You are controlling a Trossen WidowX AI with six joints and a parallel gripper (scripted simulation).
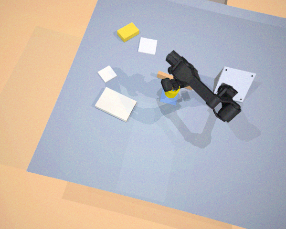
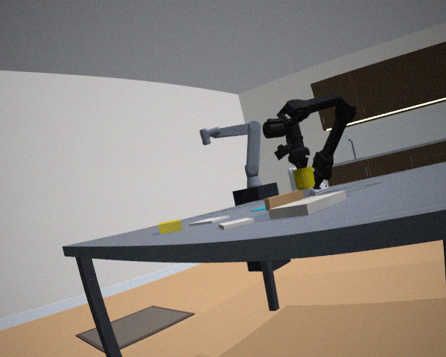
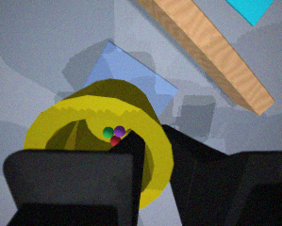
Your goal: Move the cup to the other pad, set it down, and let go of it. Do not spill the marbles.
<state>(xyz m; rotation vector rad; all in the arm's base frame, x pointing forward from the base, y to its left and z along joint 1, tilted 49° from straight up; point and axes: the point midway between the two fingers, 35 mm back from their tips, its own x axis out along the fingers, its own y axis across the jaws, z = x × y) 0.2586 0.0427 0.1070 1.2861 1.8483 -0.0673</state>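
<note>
The gripper (image 3: 150, 155) is nearly closed and pinches the wall of the yellow cup (image 3: 100, 141): in the wrist view one finger (image 3: 131, 155) sits inside the rim and the other presses the outside, at about 4 o'clock on the cup's mouth. The cup appears tilted toward the camera, and three marbles (image 3: 113, 134), green, purple and red, are lying together on the bottom. The cup's base has left the surface; in the exterior view the cup (image 2: 304, 177) is higher than before. In the top view it sits over the blue pad (image 1: 168, 99), which shows at its 6 o'clock, so the carry has hardly begun. The step in hand is most likely the lift, and doing it well means straightening the cup first or keeping its mouth up, then rising slowly and straight so the marbles cannot roll over the low side. A one-wall pinch lets the cup swing about the fingers, so jerks and quick wrist turns are the main danger. The wooden bar (image 3: 211, 56) lies just beyond the blue pad at 1 o'clock in the wrist view, with the cyan pad (image 3: 250, 9), probably the goal, past it, so the cup needs enough height to pass over the bar before descending level and opening.
</note>
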